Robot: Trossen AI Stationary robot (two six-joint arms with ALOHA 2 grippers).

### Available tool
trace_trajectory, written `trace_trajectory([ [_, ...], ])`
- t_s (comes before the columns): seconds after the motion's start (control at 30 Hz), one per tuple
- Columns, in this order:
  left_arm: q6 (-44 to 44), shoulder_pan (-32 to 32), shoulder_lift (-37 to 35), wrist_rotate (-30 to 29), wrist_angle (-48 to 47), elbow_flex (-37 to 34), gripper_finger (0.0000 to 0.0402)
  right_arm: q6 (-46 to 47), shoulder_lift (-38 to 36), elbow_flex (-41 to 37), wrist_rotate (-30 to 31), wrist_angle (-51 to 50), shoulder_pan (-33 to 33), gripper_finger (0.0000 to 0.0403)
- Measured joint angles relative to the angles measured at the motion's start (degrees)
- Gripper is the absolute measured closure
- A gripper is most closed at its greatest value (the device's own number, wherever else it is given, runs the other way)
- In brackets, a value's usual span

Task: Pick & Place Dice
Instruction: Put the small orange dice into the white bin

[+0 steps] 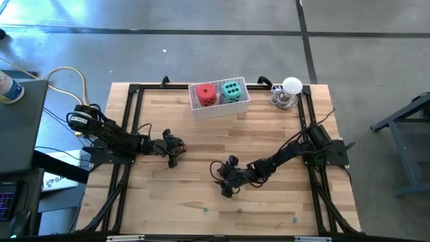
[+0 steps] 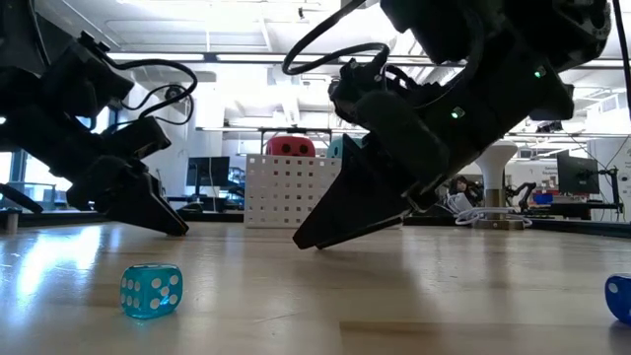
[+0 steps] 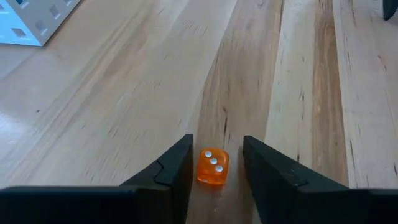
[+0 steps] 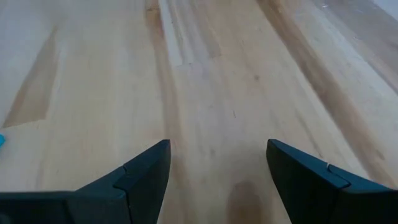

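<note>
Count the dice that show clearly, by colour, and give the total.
Red die, in the white basket: 1
Teal-green die, same basket: 1
Small orange die: 1
Small light blue die: 1
Small dark blue die: 1
Total: 5

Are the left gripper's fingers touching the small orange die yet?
Apart. The left wrist view shows wood on both sides between the orange die and the fingers of the left gripper.

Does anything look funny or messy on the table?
Nothing is spilled or broken. Two big dice, red and green, sit neatly in the white basket, while a tiny orange die lies between the left claw fingers.
</note>
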Motion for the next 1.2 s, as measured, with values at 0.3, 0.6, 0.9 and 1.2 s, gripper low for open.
trace_trajectory([
  [0.3, -0.3, -0.1, 0.0, -0.6, 0.0, -0.1, 0.0355, 0.0, 0.0, 0.0, 0.1, 0.1, -1.0, 0.0144],
  [0.6, -0.2, -0.1, 0.4, -0.7, 5.6, -0.5, 0.0355, 0.1, 0.0, 0.0, 0.2, 0.3, -1.0, 0.0144],
  [0.9, 0.3, 1.8, -4.2, -0.4, 9.9, 0.7, 0.0355, 0.3, 0.0, 0.0, 0.3, 3.8, -0.3, 0.0144],
  [1.2, 5.7, 7.4, -19.7, 3.4, -1.0, 6.4, 0.0355, 1.9, 0.0, 0.0, 0.3, 4.0, 0.5, 0.0144],
])
